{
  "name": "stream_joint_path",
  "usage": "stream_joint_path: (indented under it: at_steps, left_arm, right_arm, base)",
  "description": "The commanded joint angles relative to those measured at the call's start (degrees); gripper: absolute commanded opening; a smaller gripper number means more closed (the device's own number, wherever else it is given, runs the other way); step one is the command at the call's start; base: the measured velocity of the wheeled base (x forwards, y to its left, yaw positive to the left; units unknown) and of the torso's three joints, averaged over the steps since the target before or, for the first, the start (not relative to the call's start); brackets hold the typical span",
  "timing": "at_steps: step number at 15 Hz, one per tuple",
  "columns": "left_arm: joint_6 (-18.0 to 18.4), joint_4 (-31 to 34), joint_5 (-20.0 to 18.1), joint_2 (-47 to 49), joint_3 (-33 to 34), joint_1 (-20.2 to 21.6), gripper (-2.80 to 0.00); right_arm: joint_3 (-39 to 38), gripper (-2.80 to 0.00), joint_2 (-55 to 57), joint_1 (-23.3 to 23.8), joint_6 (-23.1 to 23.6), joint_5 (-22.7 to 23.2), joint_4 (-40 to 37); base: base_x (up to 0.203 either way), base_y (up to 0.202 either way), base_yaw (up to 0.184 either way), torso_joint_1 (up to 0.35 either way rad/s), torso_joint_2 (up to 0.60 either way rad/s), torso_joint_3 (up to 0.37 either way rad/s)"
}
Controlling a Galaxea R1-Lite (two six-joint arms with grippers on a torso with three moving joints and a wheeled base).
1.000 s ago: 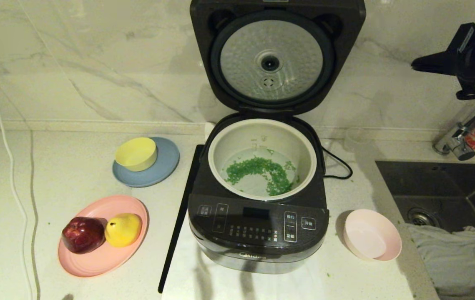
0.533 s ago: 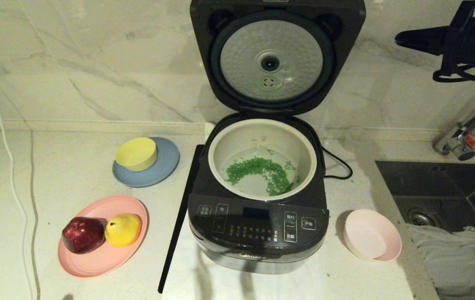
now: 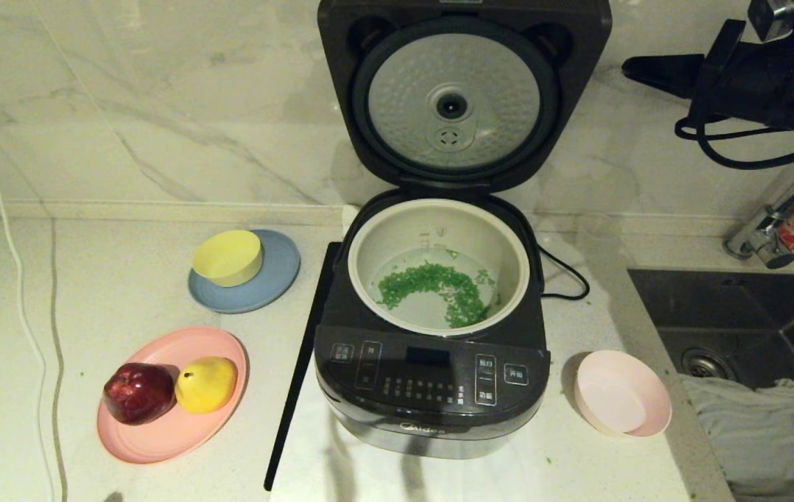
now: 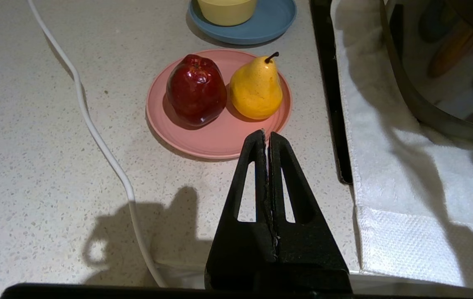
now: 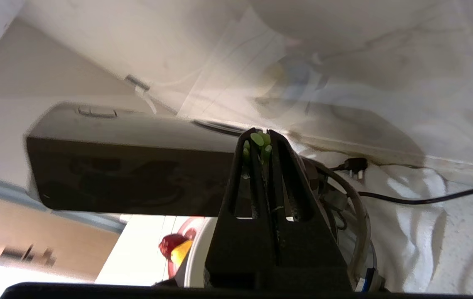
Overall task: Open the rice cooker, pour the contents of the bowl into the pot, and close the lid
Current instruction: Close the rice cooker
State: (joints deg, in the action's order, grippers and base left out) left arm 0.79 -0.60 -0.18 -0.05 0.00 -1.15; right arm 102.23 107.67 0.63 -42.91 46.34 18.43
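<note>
Since a second ago my right gripper [image 3: 630, 66] has been swinging up and inward along the marble wall, and it is now pointing toward the raised lid [image 3: 464, 94], level with its upper half and just off its edge. Its fingers [image 5: 280, 166] are pressed together with nothing held; a few green bits [image 5: 257, 139] are sticking to the tips. Everything else is staying where it was.

Below and inward of that gripper, the rice cooker [image 3: 431, 390] is standing open on a white cloth [image 4: 394, 174], its lid tilted back against the wall with the silver dimpled underside facing out. Inside the cooker the pot [image 3: 438, 209] is sitting with the chopped greens [image 3: 438, 286] spread across its bottom in a loose arc. The pink bowl [image 3: 622, 392] is resting on the counter well beneath my right gripper, just beside the cooker's front corner, and it is looking empty.

My left gripper [image 4: 266, 135] is hanging idle over the counter, fingers closed and holding nothing. Just ahead of it a pink plate [image 4: 215, 139] is carrying a red apple [image 4: 196, 89] and a yellow pear [image 4: 256, 87], touching each other. Beyond them a yellow bowl [image 4: 226, 8] is sitting on a blue plate [image 4: 273, 20], and a white cable [image 4: 95, 133] is trailing past.
</note>
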Motion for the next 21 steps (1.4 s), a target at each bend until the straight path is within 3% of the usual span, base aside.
stream_joint_path:
  at_steps: [1,8,21]
  left_arm:
    - [0.0,-0.02,0.01,-0.04,0.44,0.0,-2.8]
    - [0.0,-0.02,0.01,-0.04,0.44,0.0,-2.8]
    - [0.0,-0.02,0.01,-0.04,0.44,0.0,-2.8]
  right_arm:
    - [0.1,-2.8,2.05,-1.15,-0.24,0.92,2.21]
    - [1.79,-2.8,4.7,-5.49,0.11,0.71,7.98]
    - [8.51,-2.8,12.11,-5.82,0.29,0.63,9.63]
  base:
    - [0.0,0.0,0.0,0.0,0.0,0.0]
    - [0.0,0.0,0.0,0.0,0.0,0.0]
    - [0.0,0.0,0.0,0.0,0.0,0.0]
